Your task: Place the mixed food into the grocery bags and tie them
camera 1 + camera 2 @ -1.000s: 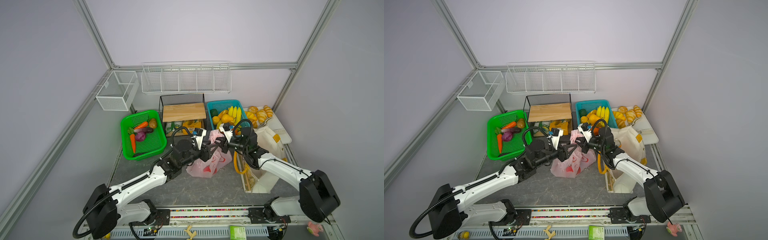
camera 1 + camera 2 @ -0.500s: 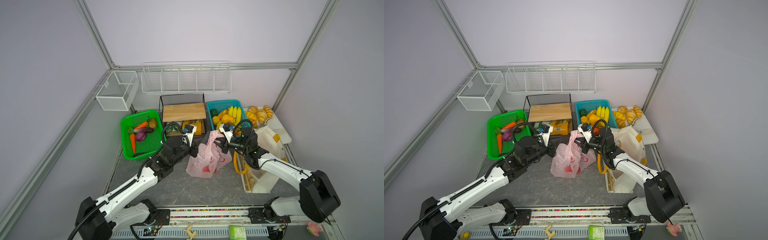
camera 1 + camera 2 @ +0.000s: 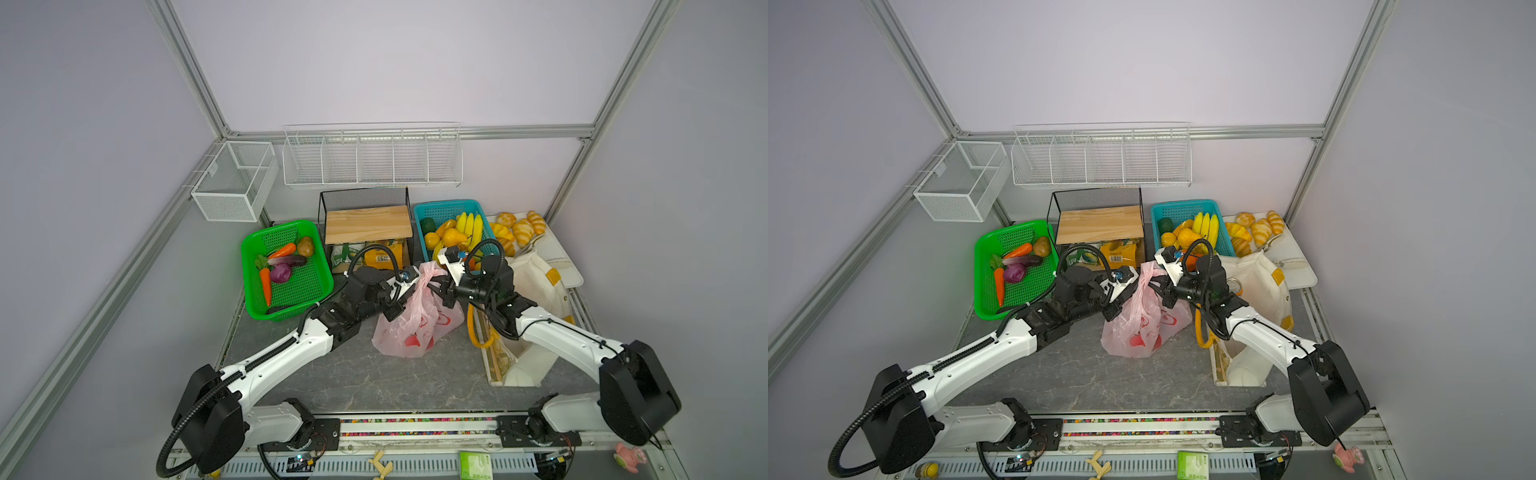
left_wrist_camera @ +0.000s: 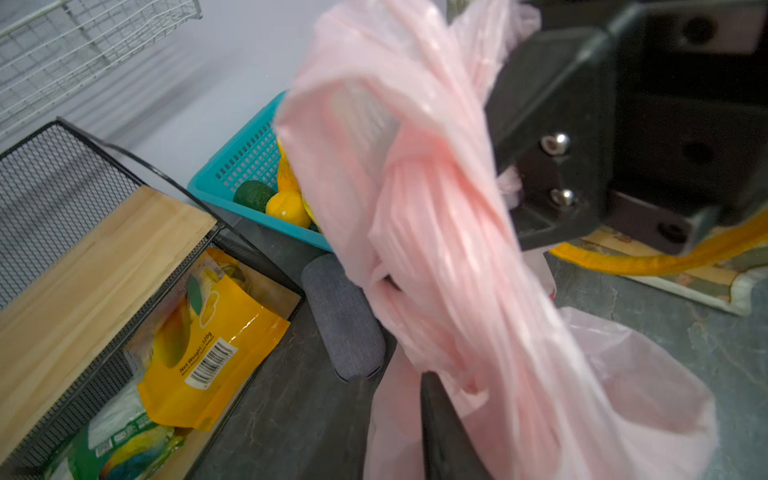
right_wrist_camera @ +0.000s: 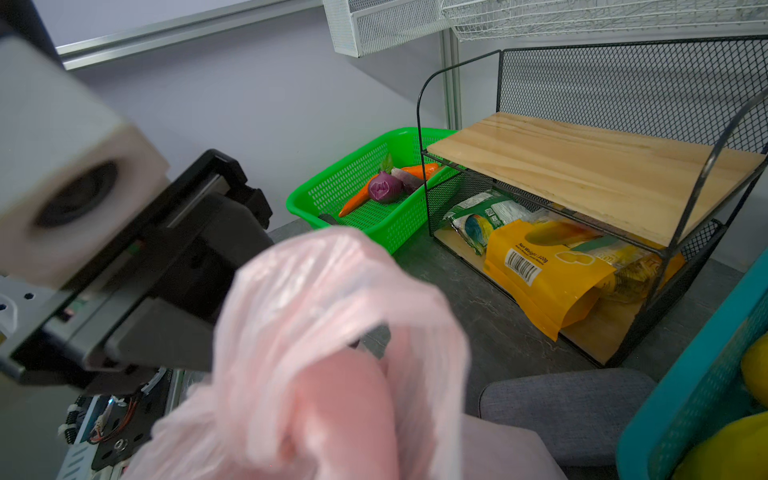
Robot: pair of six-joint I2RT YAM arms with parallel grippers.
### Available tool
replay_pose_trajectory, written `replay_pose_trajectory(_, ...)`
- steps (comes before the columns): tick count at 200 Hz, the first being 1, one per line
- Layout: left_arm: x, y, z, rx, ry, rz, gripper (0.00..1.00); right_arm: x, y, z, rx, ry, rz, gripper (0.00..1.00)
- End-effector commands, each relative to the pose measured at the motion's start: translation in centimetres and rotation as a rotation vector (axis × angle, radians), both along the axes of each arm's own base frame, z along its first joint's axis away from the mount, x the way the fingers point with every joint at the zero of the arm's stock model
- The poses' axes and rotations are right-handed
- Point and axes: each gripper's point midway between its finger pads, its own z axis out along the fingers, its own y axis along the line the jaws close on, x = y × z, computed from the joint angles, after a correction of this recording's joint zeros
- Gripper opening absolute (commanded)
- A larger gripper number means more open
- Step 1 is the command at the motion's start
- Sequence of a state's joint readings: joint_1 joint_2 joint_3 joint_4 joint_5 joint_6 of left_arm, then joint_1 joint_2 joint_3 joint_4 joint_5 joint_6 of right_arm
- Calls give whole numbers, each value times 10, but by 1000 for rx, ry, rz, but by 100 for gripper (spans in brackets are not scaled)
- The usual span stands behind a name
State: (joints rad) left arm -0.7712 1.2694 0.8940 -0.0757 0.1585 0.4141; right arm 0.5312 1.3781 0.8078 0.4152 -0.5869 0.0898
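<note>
Grey marbled counter, lilac walls. In both top views the pink bag stands at centre, its body resting on the counter between the green basket and the canvas tote, which lies slumped at the right. The bag is thin, translucent and printed with red fruit. Its lower half bulges, and I cannot make out what is inside. Its handles are drawn upward into a narrow neck. My left hand and my right hand meet at that neck from opposite sides.

Left wrist view: the pink bag crosses the frame as a tightly twisted rope of plastic. One of my left fingers shows below it, and plastic drapes over the rest. I cannot tell whether my left hand is pinching the rope or standing loose around it. My right hand is closed, with pink plastic gathered at its tips. A grey case lies beside the teal basket.

Right wrist view: the pink bag fills the foreground, bunched and blurred, and hides my right fingers.
</note>
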Motion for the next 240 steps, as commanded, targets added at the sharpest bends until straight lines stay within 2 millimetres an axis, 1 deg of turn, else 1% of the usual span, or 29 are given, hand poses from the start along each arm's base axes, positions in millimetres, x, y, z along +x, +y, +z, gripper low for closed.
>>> replay_pose_trajectory(1, -3, -7, 0, 57, -57, -90, 30, 1, 2, 15, 20, 16, -28, 7)
replay_pose_trajectory(24, -2, -10, 4, 54, -86, -109, 33, 3, 3, 13, 11, 51, -52, 7)
replay_pose_trajectory(45, -6, -17, 7, 30, -88, -151, 38, 6, 2, 15, 9, 70, -81, 7)
replay_pose_trajectory(73, -9, -17, 2, 56, -112, -184, 44, 5, 2, 5, -27, 100, -100, 7)
replay_pose_trajectory(75, -9, -17, 2, 59, -114, -185, 45, 7, 4, 14, -17, 85, -100, 7)
replay_pose_trajectory(78, -9, -16, 2, 62, -117, -185, 45, 8, 4, 16, -16, 82, -101, 7)
replay_pose_trajectory(101, -11, -17, 3, 72, -128, -202, 49, 8, 5, 15, -28, 81, -105, 7)
replay_pose_trajectory(127, -16, -26, 13, -11, -121, -236, 52, 9, 8, 15, -32, 82, -104, 7)
replay_pose_trajectory(143, -12, -27, 19, -57, -120, -206, 53, 8, 10, 14, -34, 80, -102, 6)
replay_pose_trajectory(172, -3, -27, 19, -92, -98, -148, 54, 8, 10, 14, -40, 79, -106, 6)
replay_pose_trajectory(200, 11, -24, 19, -111, -91, -63, 47, 7, 13, 14, -43, 73, -102, 7)
replay_pose_trajectory(215, 16, -23, 20, -116, -97, -33, 40, 6, 14, 13, -49, 68, -100, 7)
replay_pose_trajectory(240, 17, -22, 19, -113, -98, -25, 28, 5, 15, 14, -51, 62, -100, 7)
